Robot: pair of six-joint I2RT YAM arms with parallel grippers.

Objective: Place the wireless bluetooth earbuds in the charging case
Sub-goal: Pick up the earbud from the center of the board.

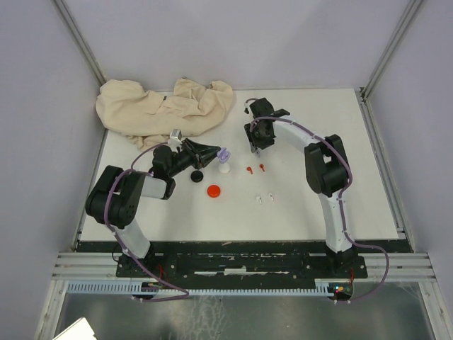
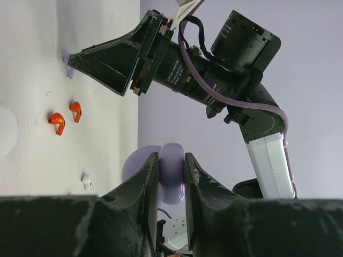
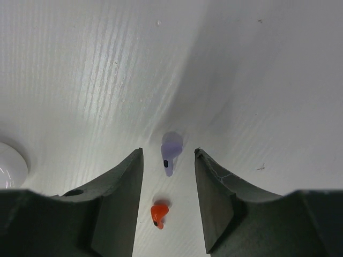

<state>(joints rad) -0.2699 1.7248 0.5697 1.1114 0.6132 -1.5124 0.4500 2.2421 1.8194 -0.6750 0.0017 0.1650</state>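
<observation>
Hand on the left (image 2: 171, 159) clamped on purple case (image 2: 172, 174), right hand (image 3: 168, 154) apart, low over purple earbud (image 3: 171, 144).

Seen: 2 red stemmed earbuds (image 1: 249, 169), 2 white stemmed earbuds (image 1: 259, 199), 1 purple stemmed earbud (image 3: 170, 151), 1 red round disc (image 1: 214, 190), 1 black round disc (image 1: 197, 175), 1 white round disc (image 1: 224, 168), 1 purple round disc (image 2: 171, 160), 1 crumpled beige cloth (image 1: 159, 110).

Smooth plastic purple case (image 2: 172, 160), red earbuds (image 2: 56, 123); soft cloth (image 1: 166, 106); matt table (image 1: 318, 205).
</observation>
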